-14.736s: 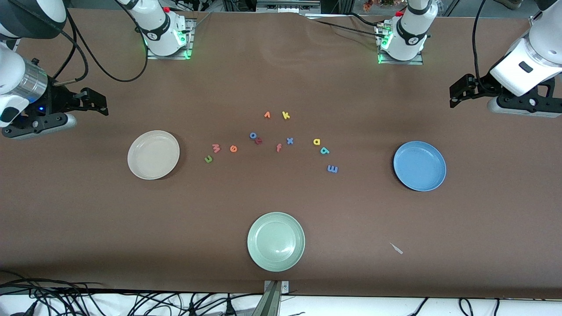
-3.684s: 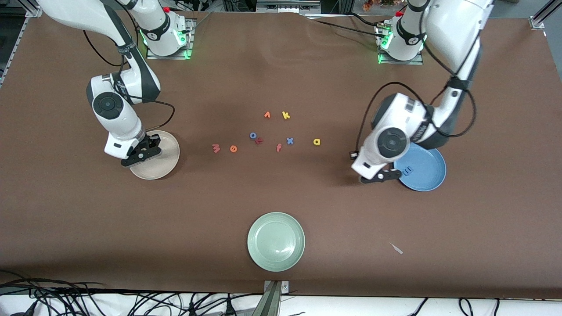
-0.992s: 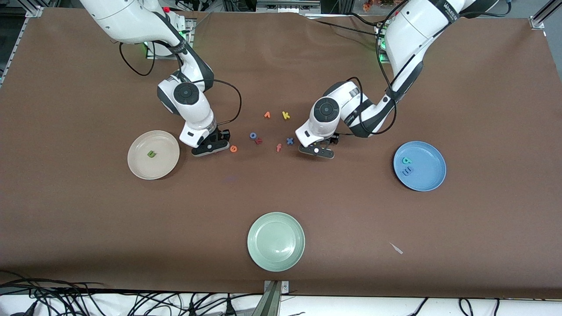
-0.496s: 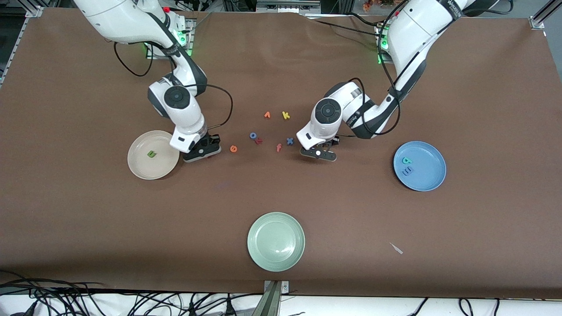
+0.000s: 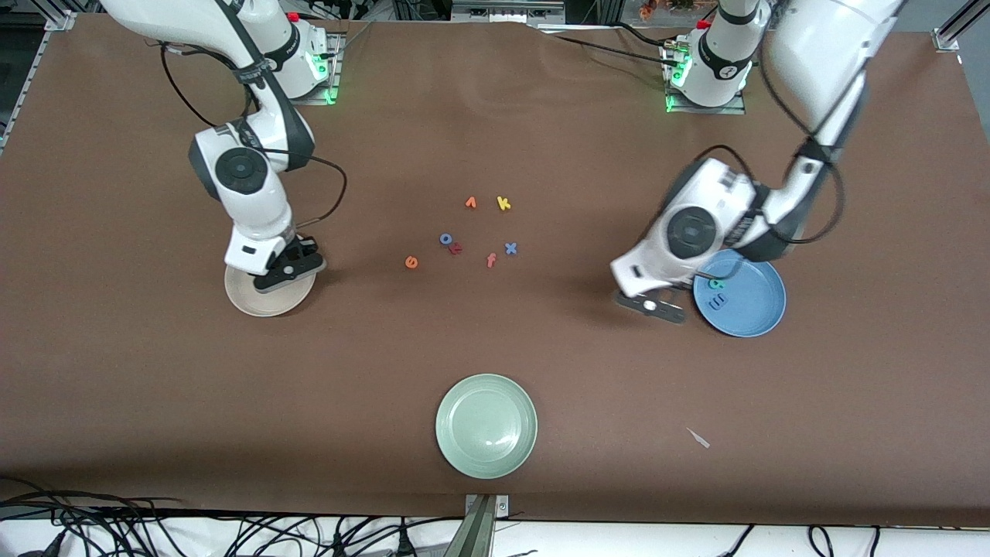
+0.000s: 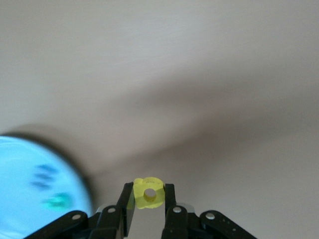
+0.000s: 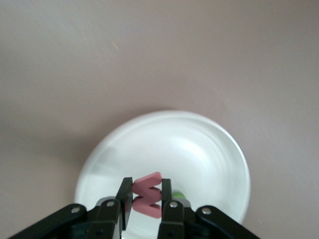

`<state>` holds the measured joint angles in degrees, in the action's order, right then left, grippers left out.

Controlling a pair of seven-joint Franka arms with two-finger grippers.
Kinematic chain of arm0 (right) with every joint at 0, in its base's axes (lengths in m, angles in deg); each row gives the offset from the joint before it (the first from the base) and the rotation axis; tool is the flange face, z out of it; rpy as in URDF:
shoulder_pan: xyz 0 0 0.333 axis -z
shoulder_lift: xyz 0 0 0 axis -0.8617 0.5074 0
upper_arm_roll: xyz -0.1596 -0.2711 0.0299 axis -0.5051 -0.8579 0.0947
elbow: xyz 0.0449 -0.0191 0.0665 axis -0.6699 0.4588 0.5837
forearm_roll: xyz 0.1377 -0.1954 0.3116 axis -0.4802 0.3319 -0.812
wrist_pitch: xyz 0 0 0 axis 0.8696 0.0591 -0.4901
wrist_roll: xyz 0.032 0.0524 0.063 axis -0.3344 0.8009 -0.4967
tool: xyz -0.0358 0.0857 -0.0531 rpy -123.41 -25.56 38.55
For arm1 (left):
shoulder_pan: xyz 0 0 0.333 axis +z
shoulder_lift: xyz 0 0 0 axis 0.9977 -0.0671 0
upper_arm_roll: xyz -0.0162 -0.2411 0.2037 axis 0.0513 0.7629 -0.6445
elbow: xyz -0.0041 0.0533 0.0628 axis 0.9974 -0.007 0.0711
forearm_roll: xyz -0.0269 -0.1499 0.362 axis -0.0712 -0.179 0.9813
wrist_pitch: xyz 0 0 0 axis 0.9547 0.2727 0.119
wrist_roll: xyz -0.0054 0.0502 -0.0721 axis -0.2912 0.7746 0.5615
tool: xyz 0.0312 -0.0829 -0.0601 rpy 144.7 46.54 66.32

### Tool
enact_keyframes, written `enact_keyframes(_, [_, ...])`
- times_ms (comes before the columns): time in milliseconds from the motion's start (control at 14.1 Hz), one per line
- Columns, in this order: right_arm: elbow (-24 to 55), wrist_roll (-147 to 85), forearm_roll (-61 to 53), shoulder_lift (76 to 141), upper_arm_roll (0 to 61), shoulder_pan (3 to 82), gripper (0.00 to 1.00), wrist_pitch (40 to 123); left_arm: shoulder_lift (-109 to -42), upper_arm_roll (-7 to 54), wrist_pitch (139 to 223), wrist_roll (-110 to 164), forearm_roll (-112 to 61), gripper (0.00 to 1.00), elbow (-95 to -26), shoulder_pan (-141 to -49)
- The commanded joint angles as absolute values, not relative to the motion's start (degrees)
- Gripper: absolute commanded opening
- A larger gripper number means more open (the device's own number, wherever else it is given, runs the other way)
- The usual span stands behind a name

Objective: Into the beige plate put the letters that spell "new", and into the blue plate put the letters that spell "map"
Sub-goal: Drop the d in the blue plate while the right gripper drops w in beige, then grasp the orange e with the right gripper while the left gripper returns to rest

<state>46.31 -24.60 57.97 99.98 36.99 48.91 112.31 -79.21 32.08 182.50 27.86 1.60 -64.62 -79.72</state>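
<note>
My right gripper (image 5: 288, 268) hangs over the beige plate (image 5: 249, 300), shut on the pinkish-red w (image 7: 149, 199). In the right wrist view the right gripper (image 7: 147, 186) is over the beige plate (image 7: 199, 149), and a sliver of the green n (image 7: 178, 195) shows past one finger. My left gripper (image 5: 651, 304) is over the table beside the blue plate (image 5: 754, 309), shut on the yellow a (image 6: 148, 194). The teal p (image 5: 715, 284) and blue m (image 5: 718, 299) lie in the blue plate. The orange e (image 5: 411, 262) lies on the table a little right of the beige plate.
Other letters lie in a cluster mid-table: blue o (image 5: 445, 238), red r (image 5: 456, 248), orange f (image 5: 490, 260), blue x (image 5: 510, 248), orange v (image 5: 470, 203), yellow k (image 5: 503, 203). A pale green plate (image 5: 486, 425) sits nearer the front camera.
The left gripper shut on the yellow a and carried it from the letter cluster to beside the blue plate. The right gripper carried the w from beside the e to over the beige plate.
</note>
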Motion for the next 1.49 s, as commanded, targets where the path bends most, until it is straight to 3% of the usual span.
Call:
enact_keyframes(0, [52.17, -27.03, 58.01, 96.79, 34.50, 48.88, 0.22, 114.76, -77.38, 32.58, 180.97, 19.58, 3.53, 0.00, -65.80, -72.47])
enact_keyframes(142, [53.33, -26.77, 57.40, 97.13, 34.23, 48.96, 0.53, 117.41, -77.64, 32.58, 180.79, 14.14, 3.54, 0.00, -66.15, -67.54])
enact_keyframes(213, [53.24, -26.60, 56.26, 97.31, 34.23, 48.88, 0.65, 117.41, -77.90, 32.58, 180.79, 13.59, 3.54, 0.09, -66.84, -65.34])
enact_keyframes(354, [53.16, -26.33, 53.71, 97.31, 34.75, 48.79, 0.71, 117.24, -78.17, 32.58, 180.79, 14.20, 3.45, 1.00, -68.17, -64.18])
enact_keyframes(567, [52.11, -24.15, 46.97, 97.92, 38.96, 48.44, 0.73, 116.97, -77.30, 33.19, 178.00, 14.98, 2.67, 1.00, -66.42, -64.71])
enact_keyframes(921, [48.16, -8.78, 45.71, 101.08, 47.92, 47.22, 0.75, 117.06, -73.78, 40.65, 167.37, 21.04, 2.40, 1.00, -59.48, -64.45])
enact_keyframes(1275, [41.13, 5.37, 46.06, 108.46, 48.29, 40.36, 0.78, 117.68, -71.58, 45.06, 150.15, 20.88, 0.56, 1.00, -42.46, -64.36])
enact_keyframes(1417, [39.45, 8.20, 46.32, 110.84, 48.29, 39.39, 0.78, 118.90, -69.13, 43.93, 149.07, 20.70, -1.64, 1.00, -38.91, -64.62])
